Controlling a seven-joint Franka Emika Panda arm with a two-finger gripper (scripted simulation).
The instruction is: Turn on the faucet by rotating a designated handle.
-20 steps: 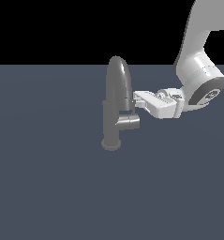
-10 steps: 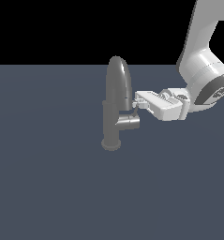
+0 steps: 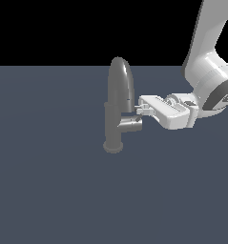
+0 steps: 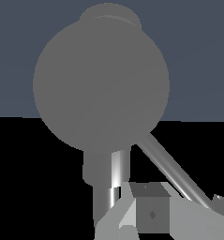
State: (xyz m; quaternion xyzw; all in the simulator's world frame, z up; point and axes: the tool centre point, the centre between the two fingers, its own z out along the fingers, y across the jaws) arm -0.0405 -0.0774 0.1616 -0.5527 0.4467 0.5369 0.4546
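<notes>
- The faucet is seen standing upright on the dark grey counter, near the middle of the exterior view, with its round base flange flat on the surface and its arched spout rising above the body.
- The handle is shown as a short stub projecting from the faucet's body toward the exterior view's right, low on the body and above the flange.
- The white arm is brought in from the exterior view's upper right, and its pincer is held level, pointing at the faucet, with the fingertips just above the handle's outer end.
- Whether the pincer is spread or pressed together cannot be told; contact with the handle cannot be confirmed either.
- In the wrist view the faucet fills most of the frame as a large grey rounded mass, with one fingertip visible in front of it.
</notes>
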